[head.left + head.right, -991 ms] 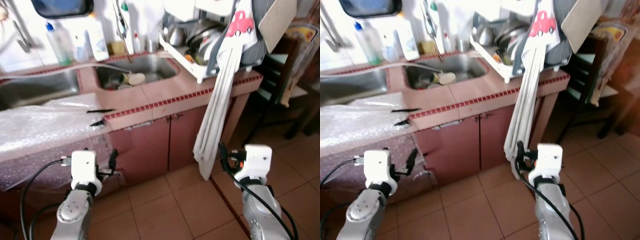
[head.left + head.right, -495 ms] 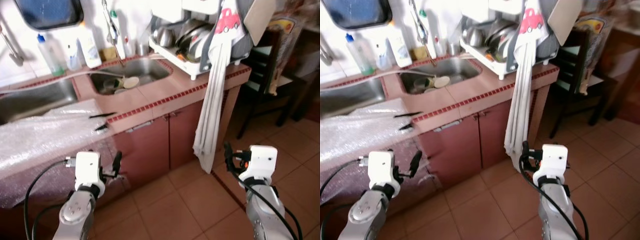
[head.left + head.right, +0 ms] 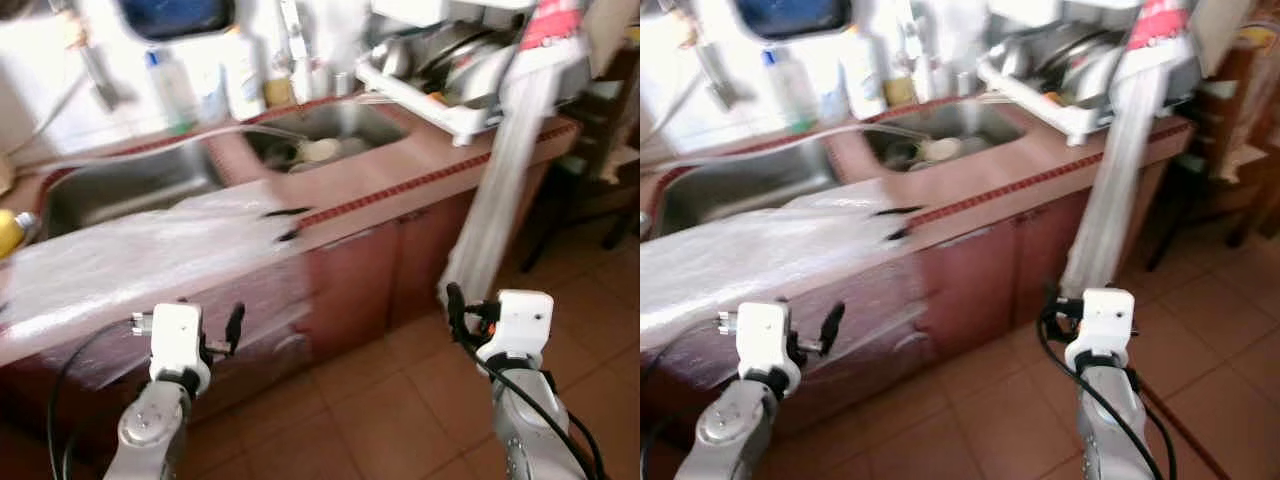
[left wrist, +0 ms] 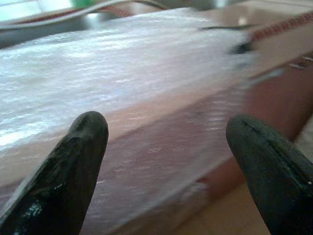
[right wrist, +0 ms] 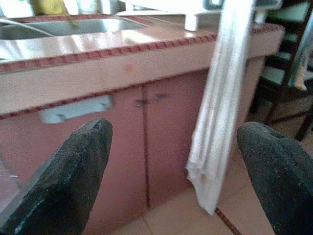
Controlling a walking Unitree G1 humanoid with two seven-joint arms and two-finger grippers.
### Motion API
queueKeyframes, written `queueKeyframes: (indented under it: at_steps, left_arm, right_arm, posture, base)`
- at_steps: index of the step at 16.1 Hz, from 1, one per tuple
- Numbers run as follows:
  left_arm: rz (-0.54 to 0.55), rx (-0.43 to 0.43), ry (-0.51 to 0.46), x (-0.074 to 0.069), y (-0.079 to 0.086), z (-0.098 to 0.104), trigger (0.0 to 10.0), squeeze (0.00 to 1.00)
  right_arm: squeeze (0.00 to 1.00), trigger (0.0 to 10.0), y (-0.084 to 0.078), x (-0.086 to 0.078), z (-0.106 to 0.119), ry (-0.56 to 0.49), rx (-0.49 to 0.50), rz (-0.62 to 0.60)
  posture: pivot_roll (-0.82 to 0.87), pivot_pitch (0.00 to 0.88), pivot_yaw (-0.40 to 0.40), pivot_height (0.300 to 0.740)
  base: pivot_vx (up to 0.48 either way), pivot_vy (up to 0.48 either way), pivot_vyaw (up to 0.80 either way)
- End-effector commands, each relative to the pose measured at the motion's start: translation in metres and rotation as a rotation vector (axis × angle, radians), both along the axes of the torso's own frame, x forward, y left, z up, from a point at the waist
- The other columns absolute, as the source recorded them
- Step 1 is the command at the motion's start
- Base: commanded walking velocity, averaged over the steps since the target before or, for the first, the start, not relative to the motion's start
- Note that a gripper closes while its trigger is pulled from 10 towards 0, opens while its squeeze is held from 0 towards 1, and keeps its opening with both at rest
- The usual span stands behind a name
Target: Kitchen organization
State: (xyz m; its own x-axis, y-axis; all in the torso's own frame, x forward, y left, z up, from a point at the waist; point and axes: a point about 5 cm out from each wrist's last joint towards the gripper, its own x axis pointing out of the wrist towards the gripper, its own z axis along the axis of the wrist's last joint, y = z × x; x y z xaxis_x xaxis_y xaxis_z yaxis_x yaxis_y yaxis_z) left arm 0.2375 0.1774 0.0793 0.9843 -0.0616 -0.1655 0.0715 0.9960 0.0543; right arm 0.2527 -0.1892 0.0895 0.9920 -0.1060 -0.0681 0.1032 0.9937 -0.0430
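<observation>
1. Judged from the blur and both arms held low, the robot is turning left along the counter (image 3: pixel 400 175), with nothing yet picked up
2. The left gripper (image 4: pixel 166 161) has its fingers spread, pointed at the bubble wrap (image 3: pixel 140 255) draped over the counter's front edge
3. The right gripper (image 5: pixel 176 166) is spread too, facing the cabinet doors (image 5: pixel 142 142) and hanging towel (image 5: pixel 222 98)
4. Dishes lie in the sink (image 3: pixel 320 135) near the front edge; the next move calls for stepping closer and raising an arm

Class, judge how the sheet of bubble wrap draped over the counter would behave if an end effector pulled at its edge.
The bubble wrap is probably floppy, since it sags over the counter edge. It looks thin and translucent, so likely very light. Pulled, it may slide and drag the small dark items at its edge.
</observation>
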Motion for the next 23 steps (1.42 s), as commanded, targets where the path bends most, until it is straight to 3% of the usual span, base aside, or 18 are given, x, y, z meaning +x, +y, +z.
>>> queueKeyframes:
  at_steps: [1,3,13,16,19,23]
  left_arm:
    - [0.025,0.017,0.004,-0.003,0.009,-0.001,10.0,0.00]
    - [0.033,0.032,-0.006,-0.001,0.009,0.000,10.0,0.00]
    - [0.026,0.060,-0.018,-0.001,0.006,-0.002,10.0,0.00]
    - [0.072,0.084,-0.033,-0.003,0.011,-0.001,10.0,0.00]
    - [0.067,0.062,-0.029,-0.002,0.009,-0.002,10.0,0.00]
    - [0.036,0.031,-0.057,0.012,0.004,0.004,10.0,0.00]
  right_arm:
    - [0.00,10.0,0.009,0.003,0.003,-0.014,0.009,0.032]
    - [0.00,10.0,0.011,0.005,0.004,-0.023,0.006,0.061]
    - [0.00,10.0,0.017,0.014,0.013,-0.057,-0.034,0.100]
    - [0.00,10.0,0.020,0.014,0.016,-0.064,-0.044,0.119]
    - [0.00,10.0,0.019,0.014,0.016,-0.064,-0.055,0.123]
    - [0.00,10.0,0.017,0.017,0.020,-0.081,-0.023,0.109]
  posture:
    - [-0.04,0.000,0.063,0.740]
    - [-0.04,0.000,0.063,0.740]
    - [-0.04,0.000,0.065,0.740]
    - [-0.03,0.000,0.056,0.740]
    - [-0.03,0.000,0.045,0.740]
    - [-0.03,0.000,0.036,0.740]
  base:
    - [0.000,0.000,0.00]
    - [0.000,0.000,0.00]
    - [0.000,0.000,0.80]
    - [0.000,0.000,0.80]
    - [0.000,0.000,0.80]
    - [0.000,0.000,0.20]
